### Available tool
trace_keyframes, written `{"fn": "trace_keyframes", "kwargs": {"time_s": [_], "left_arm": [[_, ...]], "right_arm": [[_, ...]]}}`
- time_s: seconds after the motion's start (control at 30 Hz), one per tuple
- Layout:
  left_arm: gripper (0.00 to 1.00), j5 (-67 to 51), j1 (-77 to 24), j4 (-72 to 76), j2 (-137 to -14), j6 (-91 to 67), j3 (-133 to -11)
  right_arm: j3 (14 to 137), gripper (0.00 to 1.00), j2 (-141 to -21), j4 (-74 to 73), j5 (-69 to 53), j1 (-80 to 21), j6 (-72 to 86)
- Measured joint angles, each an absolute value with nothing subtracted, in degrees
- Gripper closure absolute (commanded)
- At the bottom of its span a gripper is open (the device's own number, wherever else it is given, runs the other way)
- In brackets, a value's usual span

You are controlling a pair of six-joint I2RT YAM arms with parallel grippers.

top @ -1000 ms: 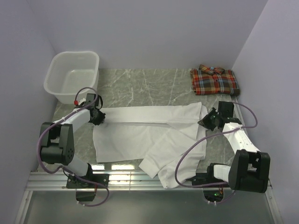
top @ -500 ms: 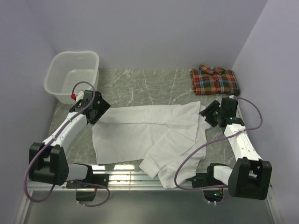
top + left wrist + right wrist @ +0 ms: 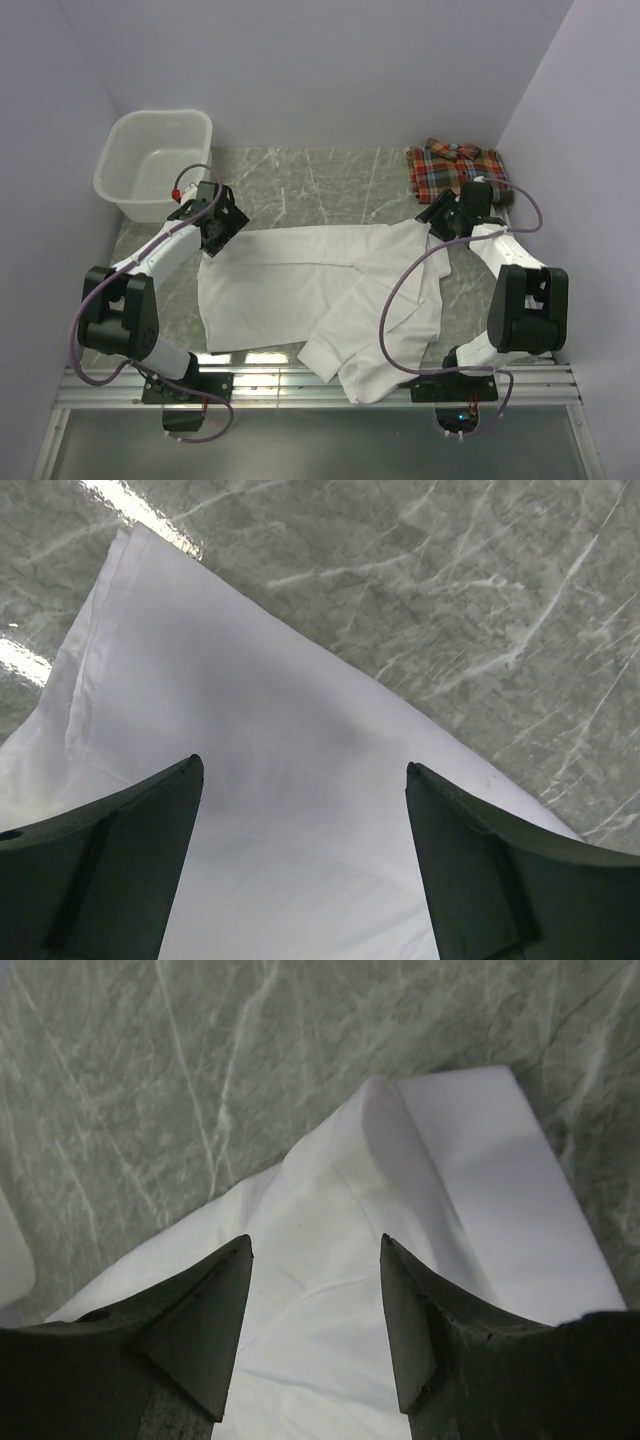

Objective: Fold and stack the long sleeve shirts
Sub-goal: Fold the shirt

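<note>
Both jaws wide and empty, my left gripper [image 3: 303,780] and right gripper [image 3: 315,1245] hover at the far corners of the white shirt [image 3: 310,290] spread across the table [image 3: 320,175] (plaid shirt [image 3: 458,172] folded far right), where a one-layer pinch could, I judge, skew the fold.

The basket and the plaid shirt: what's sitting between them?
Nothing. In the top view, only bare marble tabletop stretches between the white laundry basket and the folded plaid shirt.

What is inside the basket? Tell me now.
Nothing shows inside the basket but its own bare floor. Its near wall blurs the strip of floor behind it, so that part cannot be checked.
</note>
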State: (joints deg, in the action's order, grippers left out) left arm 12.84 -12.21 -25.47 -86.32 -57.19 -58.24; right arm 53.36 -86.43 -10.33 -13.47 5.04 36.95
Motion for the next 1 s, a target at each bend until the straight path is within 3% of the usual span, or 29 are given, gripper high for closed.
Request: {"fn": "trace_keyframes", "kwargs": {"time_s": [0.27, 0.63, 0.67, 0.8, 1.0], "left_arm": [[0.12, 13.4, -12.2, -24.3, -86.3, -56.4, -57.3], [0.14, 9.0, -16.7, -25.3, -74.7, -56.9, -43.2], [0.14, 8.3, -17.5, -25.4, -73.9, -56.8, -42.5], [0.14, 5.4, -19.3, -25.3, -73.6, -56.0, -40.8], [0.15, 2.7, -19.4, -26.1, -79.5, -53.1, -40.7]], "right_arm": [[54.8, 0.41, -91.7, -9.9, -11.4, 5.6, 33.2], [57.5, 0.54, -97.4, -8.9, -13.5, 6.1, 30.1], [57.7, 0.57, -97.6, -8.9, -13.8, 6.2, 30.0], [58.0, 0.84, -97.8, -8.1, -15.2, 6.4, 28.7], [60.5, 0.99, -98.5, -8.6, -15.8, 6.6, 28.1]]}}
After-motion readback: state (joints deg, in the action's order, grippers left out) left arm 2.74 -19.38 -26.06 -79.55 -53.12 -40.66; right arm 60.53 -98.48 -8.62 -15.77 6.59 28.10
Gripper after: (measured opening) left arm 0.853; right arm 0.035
